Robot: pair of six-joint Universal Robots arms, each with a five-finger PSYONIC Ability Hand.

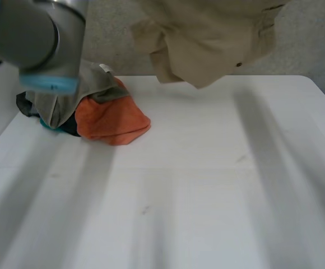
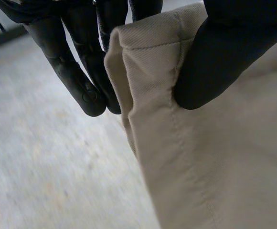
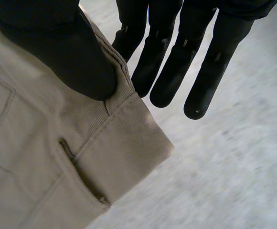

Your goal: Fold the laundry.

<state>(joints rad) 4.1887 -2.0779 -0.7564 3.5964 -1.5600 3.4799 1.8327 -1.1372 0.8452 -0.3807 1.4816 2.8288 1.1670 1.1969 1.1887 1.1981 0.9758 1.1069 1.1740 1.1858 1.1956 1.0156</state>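
- At the upper left of the frame, the left arm (image 1: 33, 33) is seen above a pile of unfolded laundry (image 1: 56, 106), with an orange cloth (image 1: 112, 120) foremost, on the white bench (image 1: 218, 185).
- At upper centre, a beige garment (image 1: 207, 39) is held aloft over the bench's far edge.
- Its seamed edge is pinched between the thumb and fingers of the left hand (image 2: 215, 62). A waistband corner is pinched likewise by the right hand (image 3: 67, 57).
- The step in hand is judged to be the spreading-out. Next, the garment needs to be lowered flat onto bare bench.
- No brand, label or writing can be read.
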